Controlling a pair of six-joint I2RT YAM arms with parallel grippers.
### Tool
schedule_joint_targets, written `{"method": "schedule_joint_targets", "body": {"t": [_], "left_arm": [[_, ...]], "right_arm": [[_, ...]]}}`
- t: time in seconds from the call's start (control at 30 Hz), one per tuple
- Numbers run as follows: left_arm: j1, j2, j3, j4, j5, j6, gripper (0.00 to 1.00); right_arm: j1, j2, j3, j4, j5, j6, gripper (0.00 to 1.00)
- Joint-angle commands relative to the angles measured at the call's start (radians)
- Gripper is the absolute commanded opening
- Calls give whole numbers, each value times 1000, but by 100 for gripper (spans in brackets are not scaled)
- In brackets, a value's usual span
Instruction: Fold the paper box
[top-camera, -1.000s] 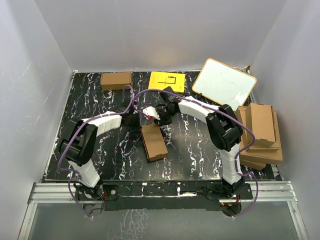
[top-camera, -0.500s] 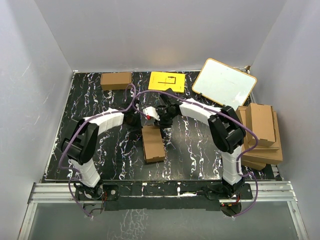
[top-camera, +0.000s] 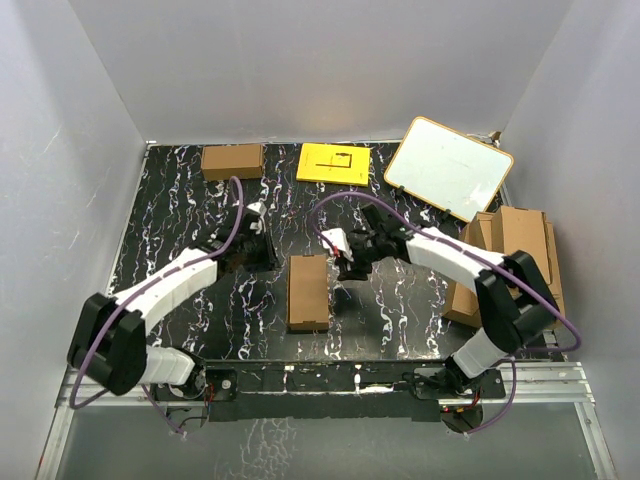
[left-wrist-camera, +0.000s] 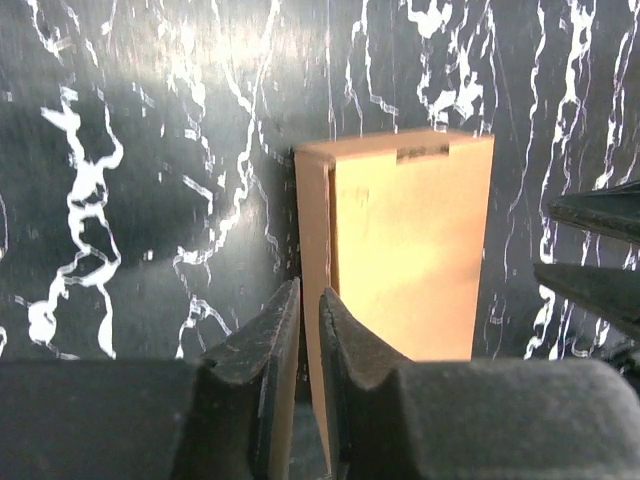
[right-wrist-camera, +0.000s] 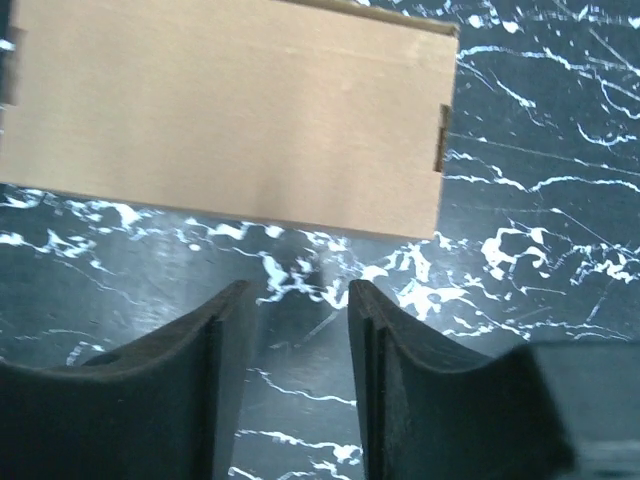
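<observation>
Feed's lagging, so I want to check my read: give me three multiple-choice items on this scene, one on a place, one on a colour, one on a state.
1. Where is the paper box? A on the cardboard pile; B flat on the table, mid-scene; C under the whiteboard.
2. The sheet at the back is: A red; B green; C yellow.
3. The right claw is: A open, empty; B shut on the box; C out of view.
B: it lies mid-table. C: plainly yellow. A: bare table shows between its fingers.
</observation>
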Motion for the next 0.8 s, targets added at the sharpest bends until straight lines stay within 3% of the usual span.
{"method": "schedule_joint_targets", "body": {"t": [0.0, 0.1, 0.33, 0.67, 0.77], "left_arm": [[-15, -152, -104, -39, 73, -50, 10], [-44, -235, -198, -66, 81, -93, 5], [-155, -245, -285, 7, 53, -204, 2], [-282, -85, -212, 83, 24, -241, 1], [-282, -103, -214, 60, -4, -238, 2]], "right_arm": [[0, -142, -152, 166, -133, 64, 42], [1, -183, -243, 223, -123, 62, 35], [82, -71, -183, 184, -32, 84, 20], [169, -24, -146, 200, -4, 150, 19], [164, -38, -146, 158, 30, 82, 21]]}}
